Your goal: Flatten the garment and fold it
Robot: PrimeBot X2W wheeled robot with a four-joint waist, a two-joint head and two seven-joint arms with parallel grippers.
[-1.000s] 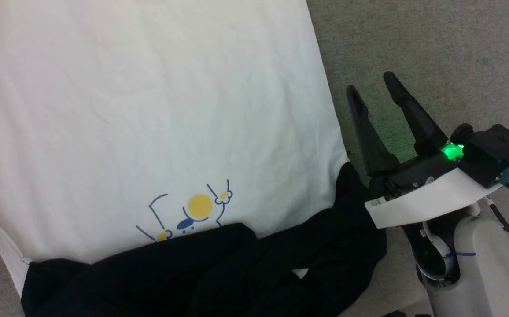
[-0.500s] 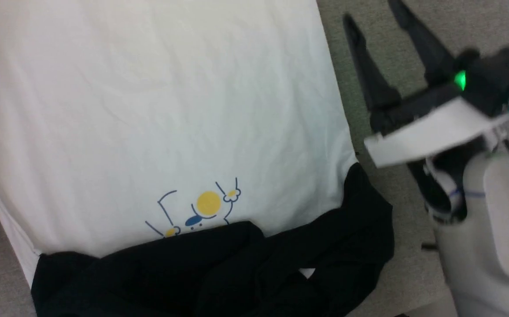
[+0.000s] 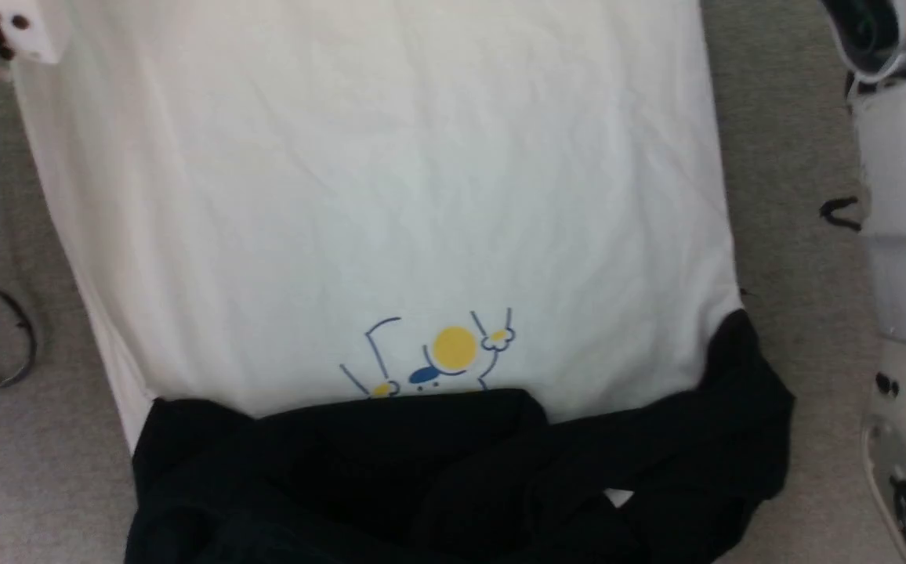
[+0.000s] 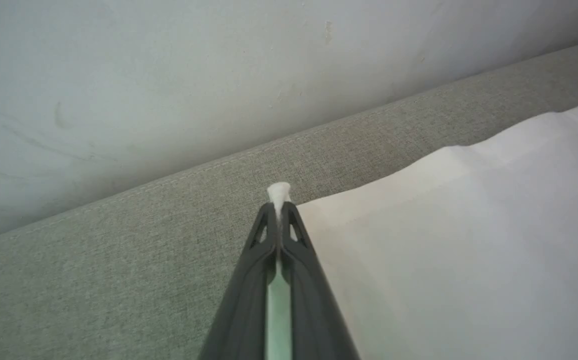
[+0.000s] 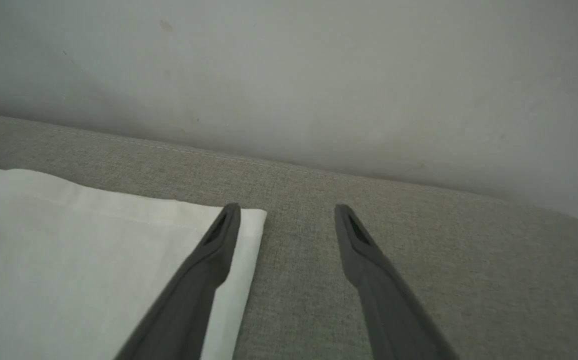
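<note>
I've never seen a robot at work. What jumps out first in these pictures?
A big white garment lies spread across a grey fabric surface, with a little yellow-and-blue cartoon print just above its bunched black sleeves at the near edge. In the left wrist view the left gripper is shut on a white corner of it, while the right gripper stands open over another corner.

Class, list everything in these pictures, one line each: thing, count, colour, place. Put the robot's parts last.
garment: 1, white, spread on cushion
sleeves: count unclear, black, bunched at near end
print: 1, yellow and blue, on chest
cushion: 1, grey, under garment
wall: 1, pale grey, behind cushion
wire: 1, dark, left of garment
left pincer: 1, dark, shut on garment corner
right pincer: 1, dark, open at garment corner
right arm: 1, pale, right of garment
</note>
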